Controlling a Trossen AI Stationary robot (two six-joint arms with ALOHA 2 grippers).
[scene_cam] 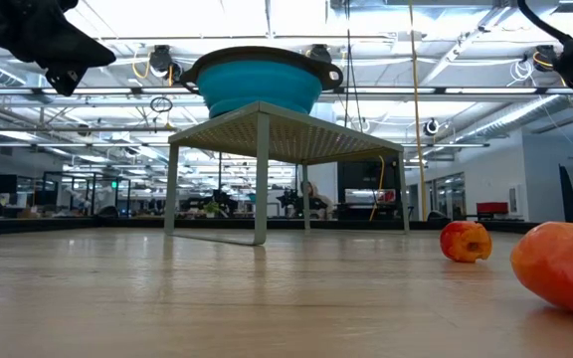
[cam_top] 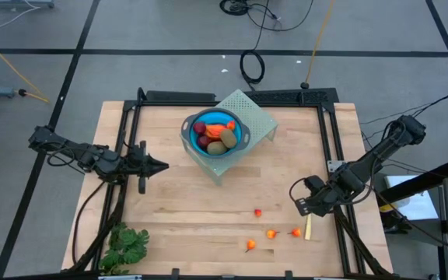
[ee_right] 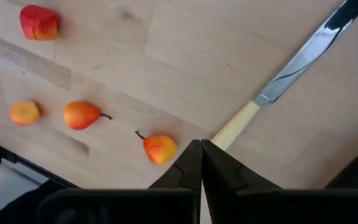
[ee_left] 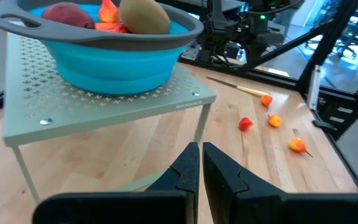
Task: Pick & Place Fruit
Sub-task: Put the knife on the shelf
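Larger fruit sits in the blue collapsible bowl [cam_top: 217, 134] at upper centre; four small orange-red toy fruits [cam_top: 271, 232] lie lower right on the wooden table [cam_top: 177, 202]. Both grippers, left [cam_top: 160, 165] and right [cam_top: 297, 201], have fingers pressed together, empty. Risk: the tiny rounded pieces may roll or slip if pinched off-centre.

Bowl [cam_top: 217, 134] sits on the perforated rack [cam_top: 261, 118], upper centre of the high view, toward the rack's left end. Rack stands on the table [cam_top: 185, 210].

In the bowl: two balls [cam_top: 200, 127] at left, two ovals [cam_top: 228, 138] at lower right, one longer piece [cam_top: 218, 127] across the middle.

Four tiny pieces [cam_top: 259, 212] lie on the table in the lower right of the frame, well apart from the rack. Knife [cam_top: 308, 227] lies just right of them.

Leafy bunch [cam_top: 125, 246] at lower left.

Left gripper [cam_top: 160, 165] left of the rack; right gripper [cam_top: 302, 204] above the knife, right of centre.
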